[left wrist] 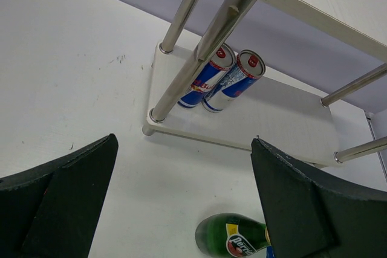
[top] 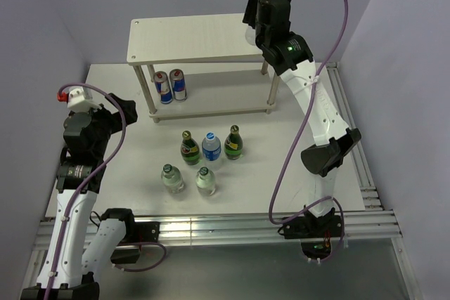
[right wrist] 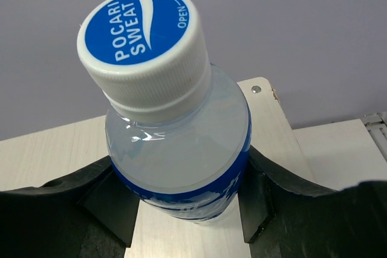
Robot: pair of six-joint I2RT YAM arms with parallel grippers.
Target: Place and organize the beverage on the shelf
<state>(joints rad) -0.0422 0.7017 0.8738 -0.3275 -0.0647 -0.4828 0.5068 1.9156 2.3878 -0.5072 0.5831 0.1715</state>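
The shelf point(top: 197, 36) is a pale two-tier rack at the back of the table. Two Red Bull cans point(top: 170, 86) stand on its lower board, also in the left wrist view point(left wrist: 227, 80). My right gripper point(top: 256, 33) is shut on a Pocari Sweat bottle point(right wrist: 175, 143) with a blue and white cap, held upright over the right end of the top board point(right wrist: 60, 149). My left gripper point(left wrist: 184, 143) is open and empty, high over the table left of the shelf point(left wrist: 284, 125). A green Perrier bottle point(left wrist: 233, 237) stands well to its right.
Several bottles stand in front of the shelf: two green Perrier bottles point(top: 189, 147) point(top: 233, 142), a blue-labelled bottle point(top: 211, 147) and two clear green-capped bottles point(top: 171, 178) point(top: 205, 180). Purple walls close in the back and sides.
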